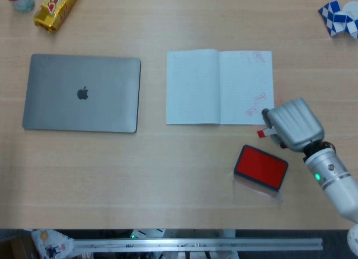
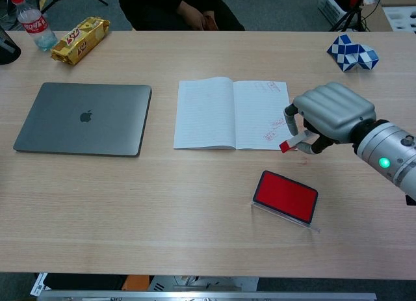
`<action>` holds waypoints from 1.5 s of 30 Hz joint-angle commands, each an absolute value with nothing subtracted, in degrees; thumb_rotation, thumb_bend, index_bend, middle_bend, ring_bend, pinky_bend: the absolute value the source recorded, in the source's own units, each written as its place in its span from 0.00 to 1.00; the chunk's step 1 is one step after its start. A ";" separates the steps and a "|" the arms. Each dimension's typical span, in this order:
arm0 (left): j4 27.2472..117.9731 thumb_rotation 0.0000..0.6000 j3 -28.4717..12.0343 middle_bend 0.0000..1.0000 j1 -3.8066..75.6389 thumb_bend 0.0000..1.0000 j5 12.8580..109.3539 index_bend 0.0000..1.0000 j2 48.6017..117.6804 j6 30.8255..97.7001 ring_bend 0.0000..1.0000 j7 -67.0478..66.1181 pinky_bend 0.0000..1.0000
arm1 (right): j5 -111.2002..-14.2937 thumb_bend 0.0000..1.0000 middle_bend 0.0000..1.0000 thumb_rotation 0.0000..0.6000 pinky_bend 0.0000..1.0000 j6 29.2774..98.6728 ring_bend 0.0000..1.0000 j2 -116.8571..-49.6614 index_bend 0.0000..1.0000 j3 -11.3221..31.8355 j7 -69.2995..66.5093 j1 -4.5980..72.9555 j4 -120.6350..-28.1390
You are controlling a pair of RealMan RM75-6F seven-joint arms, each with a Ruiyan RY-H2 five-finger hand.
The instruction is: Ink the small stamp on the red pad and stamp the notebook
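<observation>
My right hand (image 1: 292, 125) (image 2: 330, 116) hovers just past the lower right corner of the open notebook (image 1: 220, 86) (image 2: 232, 114). It pinches the small stamp (image 2: 290, 143) (image 1: 264, 132), whose red face points down and to the left. Several red stamp marks show on the notebook's right page. The red ink pad (image 1: 260, 167) (image 2: 285, 196) lies uncovered on the table, in front of the hand and apart from it. My left hand appears in neither view.
A closed grey laptop (image 1: 82, 93) (image 2: 83, 119) lies left of the notebook. A yellow snack pack (image 2: 80, 39) and a water bottle (image 2: 31, 20) sit at the far left. A blue-and-white twist puzzle (image 2: 353, 53) is at the far right. A person sits beyond the far edge.
</observation>
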State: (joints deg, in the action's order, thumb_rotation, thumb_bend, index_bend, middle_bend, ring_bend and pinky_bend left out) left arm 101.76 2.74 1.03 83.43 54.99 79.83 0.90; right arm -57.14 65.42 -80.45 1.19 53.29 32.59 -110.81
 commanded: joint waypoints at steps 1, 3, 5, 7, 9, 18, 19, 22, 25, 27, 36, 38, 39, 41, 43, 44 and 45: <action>101.89 1.00 2.74 0.03 1.05 0.27 83.43 0.03 54.94 79.82 0.03 0.82 0.04 | -51.88 0.36 1.00 1.00 1.00 63.77 1.00 -79.24 0.71 3.44 54.18 35.13 -110.56; 101.97 1.00 2.76 0.03 1.08 0.27 83.42 0.03 54.90 79.76 0.03 0.72 0.04 | -49.37 0.36 1.00 1.00 1.00 63.04 1.00 -79.02 0.71 4.09 54.28 36.10 -110.13; 102.09 1.00 2.76 0.03 1.19 0.27 83.32 0.03 54.87 79.53 0.03 0.57 0.04 | -46.54 0.36 1.00 1.00 1.00 62.22 1.00 -78.68 0.71 4.63 54.88 37.42 -109.59; 102.27 1.00 2.79 0.03 1.27 0.27 83.39 0.03 54.82 79.43 0.03 0.49 0.04 | -43.93 0.36 1.00 1.00 1.00 61.63 1.00 -78.30 0.71 5.06 55.90 38.92 -109.25; 102.43 1.00 2.73 0.03 1.32 0.27 83.38 0.03 54.82 79.45 0.03 0.35 0.04 | -41.89 0.36 1.00 1.00 1.00 61.39 1.00 -78.12 0.71 5.51 56.72 40.23 -109.11; 102.99 1.00 2.69 0.03 1.49 0.27 83.43 0.03 54.87 79.41 0.03 0.00 0.04 | -33.39 0.36 1.00 1.00 1.00 61.43 1.00 -79.71 0.71 6.47 61.24 46.94 -106.87; 103.00 1.00 2.68 0.03 1.51 0.27 83.40 0.03 54.87 79.36 0.03 0.07 0.04 | -32.36 0.36 1.00 1.00 1.00 61.46 1.00 -80.24 0.72 6.53 61.60 47.72 -106.24; 103.01 1.00 2.70 0.03 1.57 0.27 83.37 0.03 54.81 79.24 0.03 0.20 0.04 | -30.34 0.36 1.00 1.00 1.00 61.59 1.00 -81.77 0.72 6.62 62.29 49.42 -104.67; 102.98 1.00 2.72 0.03 1.60 0.27 83.31 0.03 54.77 79.15 0.03 0.36 0.04 | -28.44 0.36 1.00 1.00 1.00 61.53 1.00 -83.75 0.72 6.49 62.74 51.04 -103.04; 102.92 1.00 2.70 0.03 1.61 0.27 83.24 0.03 54.76 79.13 0.03 0.46 0.04 | -27.18 0.36 1.00 1.00 1.00 61.47 1.00 -85.18 0.72 6.32 63.15 52.15 -101.78; 102.52 1.00 2.59 0.03 1.54 0.27 82.69 0.03 54.80 79.10 0.03 0.93 0.04 | -24.37 0.36 1.00 1.00 1.00 62.51 1.00 -90.88 0.72 5.28 65.66 56.26 -96.98; 102.31 1.00 2.61 0.03 1.50 0.27 82.49 0.03 54.84 79.01 0.03 1.07 0.04 | -23.70 0.36 1.00 1.00 1.00 62.71 1.00 -91.97 0.72 5.14 66.22 57.04 -96.04; 102.24 1.00 2.61 0.03 1.49 0.27 82.43 0.03 54.86 78.98 0.03 1.14 0.04 | -23.43 0.36 1.00 1.00 1.00 62.80 1.00 -92.40 0.72 5.11 66.46 57.37 -95.62; 102.17 1.00 2.58 0.03 1.53 0.27 82.36 0.03 54.86 78.90 0.03 1.28 0.04 | -23.12 0.36 1.00 1.00 1.00 63.09 1.00 -93.05 0.72 5.00 66.90 57.87 -94.96; 101.99 1.00 2.54 0.03 1.49 0.27 82.28 0.03 54.83 78.95 0.03 1.47 0.04 | -22.98 0.36 1.00 1.00 1.00 63.52 1.00 -93.80 0.73 4.96 67.29 58.45 -94.15; 101.91 1.00 2.53 0.03 1.49 0.27 82.26 0.03 54.82 78.94 0.03 1.55 0.04 | -22.82 0.36 1.00 1.00 1.00 63.64 1.00 -94.04 0.73 5.04 67.26 58.61 -93.83; 101.83 1.00 2.50 0.03 1.50 0.27 82.21 0.03 54.82 78.94 0.03 1.59 0.04 | -22.74 0.36 1.00 1.00 1.00 63.78 1.00 -94.20 0.73 5.09 67.25 58.75 -93.51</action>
State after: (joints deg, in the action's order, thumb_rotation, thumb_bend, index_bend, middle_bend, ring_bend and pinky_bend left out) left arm 101.85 2.51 1.50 82.24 54.82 78.94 1.57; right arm -22.87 63.62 -94.02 5.05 67.19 58.58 -93.72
